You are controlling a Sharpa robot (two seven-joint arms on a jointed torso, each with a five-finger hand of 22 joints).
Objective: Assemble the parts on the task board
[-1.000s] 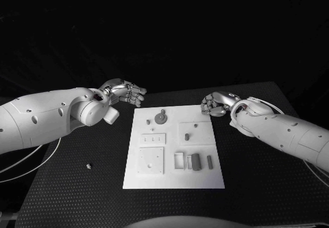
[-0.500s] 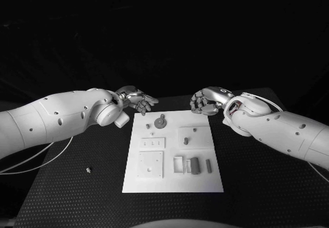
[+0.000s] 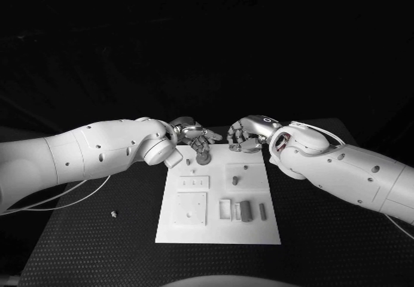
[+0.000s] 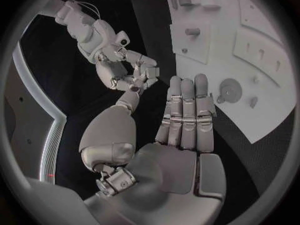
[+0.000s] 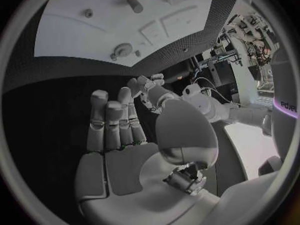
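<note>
Both arms swung inward since earlier frames; hands now close together over far end of task board (image 3: 218, 209). Left hand (image 3: 197, 139) over round part (image 3: 203, 157), fingers straight, side by side, holding nothing. Right hand (image 3: 247, 133) fingers curled in, empty, at board's far edge. Small peg (image 3: 114, 213) loose on table (image 3: 95, 251), unmoved.

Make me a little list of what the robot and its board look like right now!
left hand: open, empty, over the board's far left corner
right hand: curled in, empty, at the board's far right corner
board: white, flat on the black table
round part: on the board, near the left hand
small loose piece: on the table, left of the board
</note>
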